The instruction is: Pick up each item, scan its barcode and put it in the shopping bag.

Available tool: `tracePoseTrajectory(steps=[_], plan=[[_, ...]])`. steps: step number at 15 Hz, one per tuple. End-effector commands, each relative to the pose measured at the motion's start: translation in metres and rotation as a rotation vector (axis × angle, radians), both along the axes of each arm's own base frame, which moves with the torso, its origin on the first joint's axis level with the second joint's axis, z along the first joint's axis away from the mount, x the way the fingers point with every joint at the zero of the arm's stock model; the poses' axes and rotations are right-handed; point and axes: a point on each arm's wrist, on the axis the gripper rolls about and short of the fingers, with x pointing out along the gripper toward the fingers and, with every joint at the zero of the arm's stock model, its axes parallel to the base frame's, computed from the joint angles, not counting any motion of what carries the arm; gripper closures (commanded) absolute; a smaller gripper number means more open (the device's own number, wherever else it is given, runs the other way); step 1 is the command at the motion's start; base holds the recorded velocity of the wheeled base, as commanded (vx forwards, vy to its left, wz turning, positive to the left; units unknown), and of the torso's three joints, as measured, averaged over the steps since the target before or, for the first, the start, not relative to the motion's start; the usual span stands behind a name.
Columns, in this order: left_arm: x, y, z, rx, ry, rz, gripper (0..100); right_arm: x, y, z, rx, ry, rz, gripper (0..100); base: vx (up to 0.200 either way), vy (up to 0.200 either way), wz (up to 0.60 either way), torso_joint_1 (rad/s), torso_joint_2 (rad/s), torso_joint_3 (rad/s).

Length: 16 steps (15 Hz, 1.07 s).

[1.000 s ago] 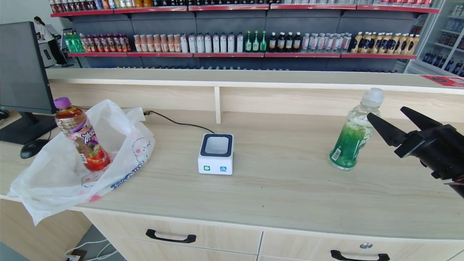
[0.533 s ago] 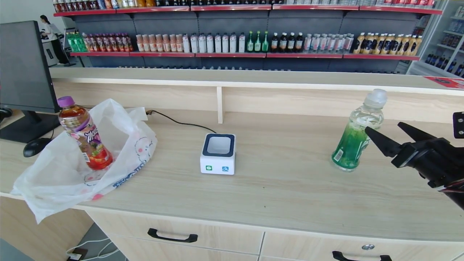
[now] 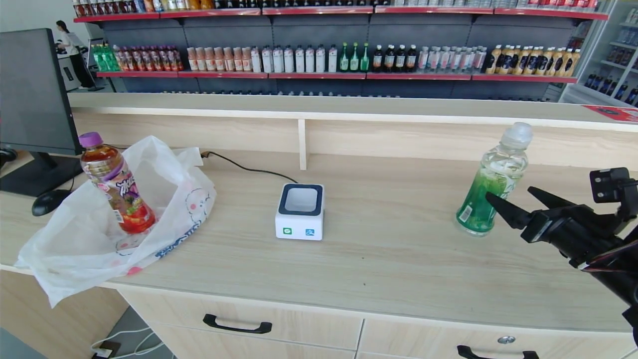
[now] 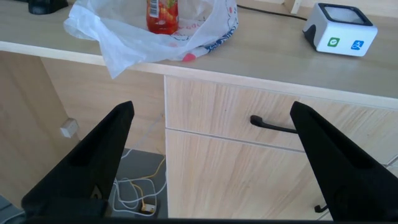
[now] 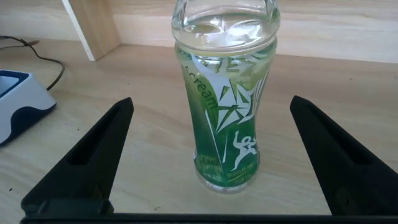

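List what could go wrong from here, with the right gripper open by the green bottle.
The green bottle stands tall and narrow, framed by the open fingers of the right gripper; one finger touching first could tip it. The shopping bag hangs over the counter edge with a tilted red bottle inside; adding another could topple it.

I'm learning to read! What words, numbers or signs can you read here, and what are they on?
Green bottle: white letters wrap round the curve; "cream" can be read.
Scanner: two small signs, one green, one blue; no words.
Red bottle: label print too blurred.
Shopping bag: blue print, crumpled, unreadable.
Shelf bottles: too small.
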Motion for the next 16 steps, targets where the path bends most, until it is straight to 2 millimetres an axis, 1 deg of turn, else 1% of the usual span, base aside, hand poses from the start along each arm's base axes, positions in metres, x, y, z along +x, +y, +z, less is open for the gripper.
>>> tracePoseTrajectory(steps=[1,2,4,5,7,10,13,16], plan=[[0.000,0.000,0.000,0.000,-0.001,0.000,0,0.011,0.001,-0.010,0.001,0.030,0.009,0,0.000,0.000,0.00,0.000,0.00,0.000],[0.000,0.000,0.000,0.001,0.001,0.000,0,0.012,0.005,-0.010,0.001,0.032,0.025,0,0.000,0.000,0.00,0.000,0.00,0.000],[0.000,0.000,0.000,0.001,-0.001,0.000,0,0.020,0.008,-0.014,0.001,0.036,0.036,0,0.000,0.000,0.00,0.000,0.00,0.000],[0.000,0.000,0.000,0.003,-0.001,0.000,0,0.023,0.008,-0.014,0.001,0.033,0.036,0,0.000,0.000,0.00,0.000,0.00,0.000],[0.000,0.000,0.000,0.001,0.001,0.000,0,0.037,0.008,-0.017,0.001,0.027,0.036,0,0.000,0.000,0.00,0.000,0.00,0.000],[0.000,0.000,0.000,0.001,-0.001,0.000,0,0.052,0.006,-0.019,-0.001,0.013,0.031,0,0.000,0.000,0.00,0.000,0.00,0.000],[0.000,0.000,0.000,0.001,-0.001,-0.001,0,0.063,0.006,-0.021,0.000,0.003,0.031,0,0.000,0.000,0.00,0.000,0.00,0.000],[0.000,0.000,0.000,0.001,-0.001,0.000,0,0.074,0.003,-0.018,0.006,-0.025,0.023,0,0.000,0.000,0.00,0.000,0.00,0.000]])
